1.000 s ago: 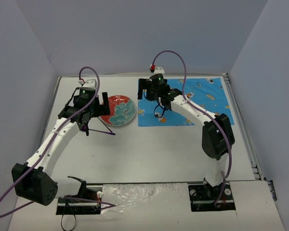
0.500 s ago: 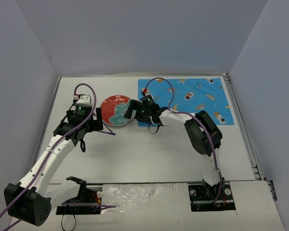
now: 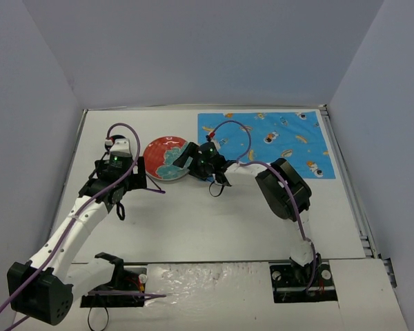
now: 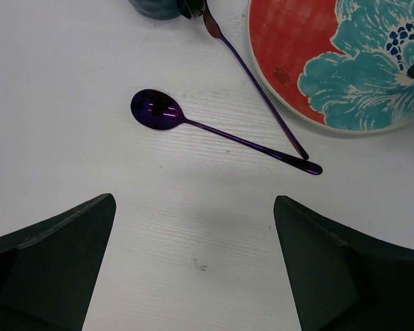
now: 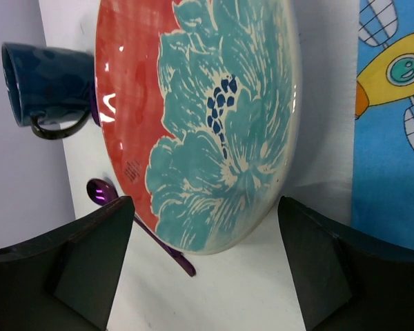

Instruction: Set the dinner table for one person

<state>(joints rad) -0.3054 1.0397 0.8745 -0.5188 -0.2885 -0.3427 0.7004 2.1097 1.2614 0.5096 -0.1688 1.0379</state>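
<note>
White matte dinner table (image 3: pixel 193 221) seen from above, w/ my two arms reaching in from the near edge. Both meet over the far-left part of the top. A round plate (image 3: pixel 167 159), red w/ a big teal flower, lies flat on the bare white surface. It sits just left of a bright blue cartoon-print mat (image 3: pixel 276 141) that covers the far-right part of the table. A strip of white table shows btwn plate & mat.

My L gripper (image 4: pixel 194 203) hangs over bare table, fingers spread wide, nothing btwn them. In its wrist view a purple spoon (image 4: pixel 221 131) lies ahead of it, bowl to the left, handle running right. A second purple utensil (image 4: pixel 259 89) lies along the plate's rim, and the two handle ends meet in a V. Its head sits by a dark blue mug (image 5: pixel 48 86) and is too cut off for me to name.

My R gripper (image 5: pixel 205 201) comes at the plate from the mat side, fingers wide apart. The plate's near rim sits in the gap btwn them. I see no contact w/ the plate, and the gripper holds nothing. The mug sits on the table just beyond the plate.
</note>
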